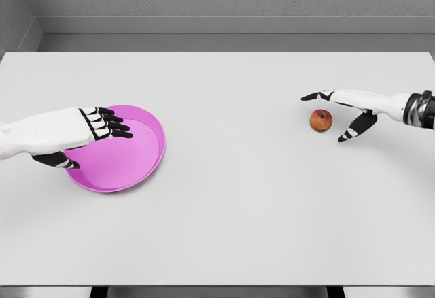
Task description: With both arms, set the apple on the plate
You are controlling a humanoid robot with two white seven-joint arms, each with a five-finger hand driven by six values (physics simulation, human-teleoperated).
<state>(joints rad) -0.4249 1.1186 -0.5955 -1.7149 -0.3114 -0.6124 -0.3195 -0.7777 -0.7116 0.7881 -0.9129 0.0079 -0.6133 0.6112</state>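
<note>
A small red-orange apple (pixel 321 120) lies on the white table at the right. My right hand (pixel 333 116) reaches in from the right edge, fingers spread open, index finger passing behind the apple and thumb in front of it, not closed on it. At the left sits a shallow magenta plate (pixel 139 155). My left hand (pixel 95 135) hovers over the plate's left part, fingers extended and thumb down by the near rim, holding nothing I can see.
The white table (pixel 231 209) spans the whole view; its front edge runs along the bottom. A grey wall rises behind its far edge. Nothing else stands on the table between plate and apple.
</note>
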